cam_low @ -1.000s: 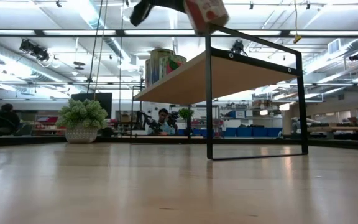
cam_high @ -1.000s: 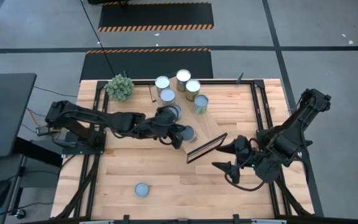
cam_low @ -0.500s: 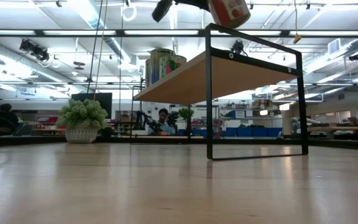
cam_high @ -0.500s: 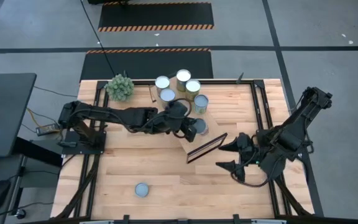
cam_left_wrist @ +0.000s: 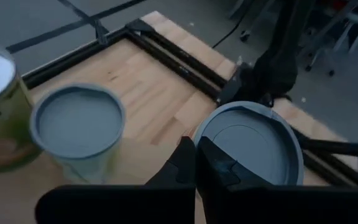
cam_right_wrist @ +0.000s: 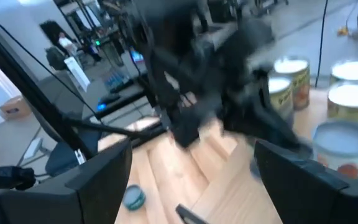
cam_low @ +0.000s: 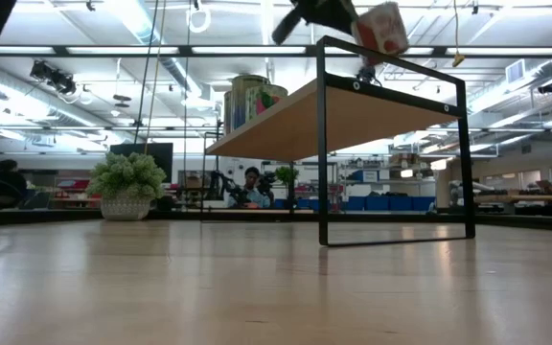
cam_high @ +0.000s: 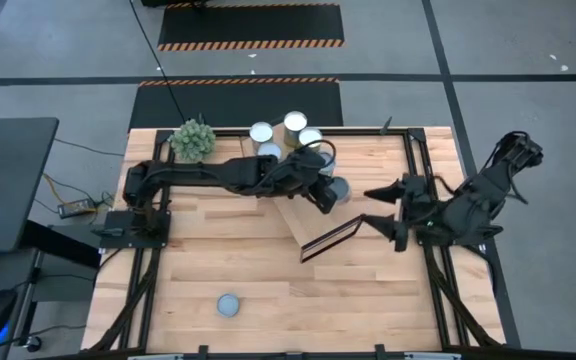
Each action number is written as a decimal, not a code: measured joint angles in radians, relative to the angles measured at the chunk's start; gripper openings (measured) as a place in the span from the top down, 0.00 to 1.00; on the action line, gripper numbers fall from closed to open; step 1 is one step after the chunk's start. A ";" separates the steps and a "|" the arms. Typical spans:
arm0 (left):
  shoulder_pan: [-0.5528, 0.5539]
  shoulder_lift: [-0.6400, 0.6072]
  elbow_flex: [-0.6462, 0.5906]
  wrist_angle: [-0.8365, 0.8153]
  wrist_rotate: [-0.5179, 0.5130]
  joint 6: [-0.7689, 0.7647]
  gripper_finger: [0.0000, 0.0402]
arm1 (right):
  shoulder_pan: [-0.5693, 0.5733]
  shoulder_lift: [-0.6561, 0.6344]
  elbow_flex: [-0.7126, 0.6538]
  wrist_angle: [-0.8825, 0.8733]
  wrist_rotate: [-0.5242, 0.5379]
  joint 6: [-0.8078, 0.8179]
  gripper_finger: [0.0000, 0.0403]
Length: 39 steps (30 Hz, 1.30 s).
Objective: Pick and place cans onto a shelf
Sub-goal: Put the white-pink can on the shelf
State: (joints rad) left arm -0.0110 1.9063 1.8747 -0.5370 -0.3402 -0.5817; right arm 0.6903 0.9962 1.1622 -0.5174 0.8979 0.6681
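One can (cam_high: 228, 305) stands alone at the near edge of the bench (cam_high: 198, 260). Farther in, the right claw (cam_high: 376, 204) hangs released beside the shelf (cam_high: 313, 215). The left claw (cam_high: 326, 194) is clenched on a grey-topped can (cam_high: 338, 189) above the shelf, and more cans (cam_high: 295, 123) cluster at its far end.

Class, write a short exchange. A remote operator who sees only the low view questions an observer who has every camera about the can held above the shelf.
Operator: Which arm holds that can over the shelf?
Observer: The left gripper. Its fingers are shut on the can.
Operator: Are any cans left to fetch? I see none.
Observer: Yes. A lone can stands on the table, well away from the shelf.
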 joint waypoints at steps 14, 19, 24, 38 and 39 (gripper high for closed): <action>-0.028 0.057 0.012 -0.122 -0.049 -0.093 0.99 | 0.001 -0.154 0.000 0.035 -0.081 -0.201 0.14; -0.031 0.078 0.010 -0.220 -0.061 -0.083 0.99 | 0.001 -0.169 0.000 0.033 -0.128 -0.247 0.14; -0.025 0.091 0.013 -0.237 -0.082 -0.081 0.97 | 0.001 -0.164 0.000 0.011 -0.158 -0.243 0.14; -0.013 0.091 0.011 -0.239 -0.066 -0.175 0.93 | -0.009 -0.134 -0.001 -0.110 -0.160 -0.215 0.14; -0.013 0.091 0.011 -0.240 -0.063 -0.191 0.94 | -0.013 -0.134 -0.001 -0.111 -0.160 -0.215 0.14</action>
State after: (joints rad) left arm -0.0242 1.9968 1.8862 -0.7769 -0.4033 -0.7725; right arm 0.6776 0.8619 1.1614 -0.6281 0.7383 0.4530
